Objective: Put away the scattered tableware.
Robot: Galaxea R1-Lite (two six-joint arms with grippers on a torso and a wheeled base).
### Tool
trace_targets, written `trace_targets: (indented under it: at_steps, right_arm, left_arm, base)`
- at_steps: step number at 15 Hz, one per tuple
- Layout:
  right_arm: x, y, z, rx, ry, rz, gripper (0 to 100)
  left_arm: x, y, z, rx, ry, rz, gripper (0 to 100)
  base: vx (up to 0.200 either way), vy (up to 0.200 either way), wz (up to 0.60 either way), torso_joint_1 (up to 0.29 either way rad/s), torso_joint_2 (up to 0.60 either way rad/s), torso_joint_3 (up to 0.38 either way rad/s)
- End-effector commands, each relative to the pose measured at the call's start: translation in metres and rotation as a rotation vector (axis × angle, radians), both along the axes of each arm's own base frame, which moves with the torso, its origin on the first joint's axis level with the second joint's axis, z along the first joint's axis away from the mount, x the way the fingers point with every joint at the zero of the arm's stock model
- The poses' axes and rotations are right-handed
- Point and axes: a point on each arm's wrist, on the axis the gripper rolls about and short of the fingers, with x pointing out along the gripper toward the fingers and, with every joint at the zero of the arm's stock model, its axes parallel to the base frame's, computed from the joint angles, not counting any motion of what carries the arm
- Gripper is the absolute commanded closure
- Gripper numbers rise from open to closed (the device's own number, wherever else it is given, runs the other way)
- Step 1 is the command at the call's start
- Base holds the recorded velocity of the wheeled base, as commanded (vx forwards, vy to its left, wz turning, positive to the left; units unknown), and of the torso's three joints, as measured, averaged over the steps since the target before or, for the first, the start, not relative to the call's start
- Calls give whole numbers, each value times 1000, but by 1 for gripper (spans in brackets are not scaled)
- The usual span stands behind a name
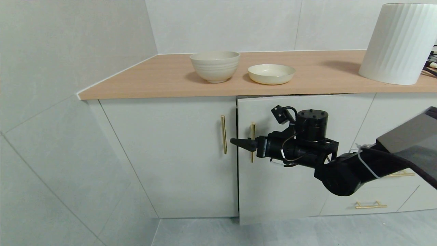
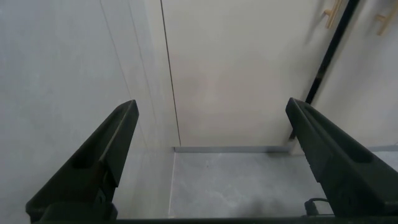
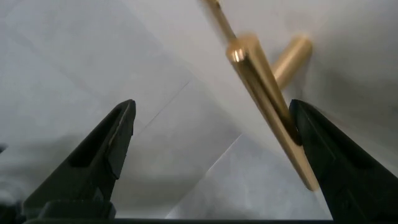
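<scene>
On the wooden counter [image 1: 153,78] stand a deep cream bowl [image 1: 215,66] and, to its right, a shallow cream dish [image 1: 271,73]. Below them, my right gripper [image 1: 243,143] is level with the gold handle [image 1: 253,141] of the right cabinet door [image 1: 273,191], which stands slightly ajar. In the right wrist view the gripper [image 3: 211,109] is open, and the handle [image 3: 267,106] lies between the fingers, close to one of them. My left gripper [image 2: 211,155] is open and holds nothing, low down facing the cabinet base and floor.
The left cabinet door [image 1: 170,157] is closed, with its own gold handle [image 1: 223,134]. A tall white ribbed container [image 1: 399,44] stands at the counter's right end. Drawers with gold pulls [image 1: 370,205] sit at lower right. A tiled wall closes off the left side.
</scene>
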Motion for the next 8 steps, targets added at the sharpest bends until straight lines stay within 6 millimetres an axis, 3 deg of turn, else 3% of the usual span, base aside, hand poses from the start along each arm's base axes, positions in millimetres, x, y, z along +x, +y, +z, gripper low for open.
trace_targets:
  at_steps: [1, 3, 7, 8]
  right_arm:
    - [-20, -12, 20, 17, -23, 23, 0]
    - [-34, -20, 35, 30, -39, 48, 0]
    - [-81, -47, 40, 21, -2, 192, 0]
    - [-82, -48, 40, 21, 0, 195, 0]
  left_arm:
    - [0, 0, 0, 0, 0, 1, 0]
    - [0, 0, 0, -2, 0, 1, 0]
    - [0, 0, 0, -2, 0, 1, 0]
    - [0, 0, 0, -2, 0, 1, 0]
  base:
    - [0, 0, 0, 0, 0, 0]
    - [0, 0, 0, 0, 0, 0]
    - [0, 0, 0, 0, 0, 0]
    - [0, 0, 0, 0, 0, 0]
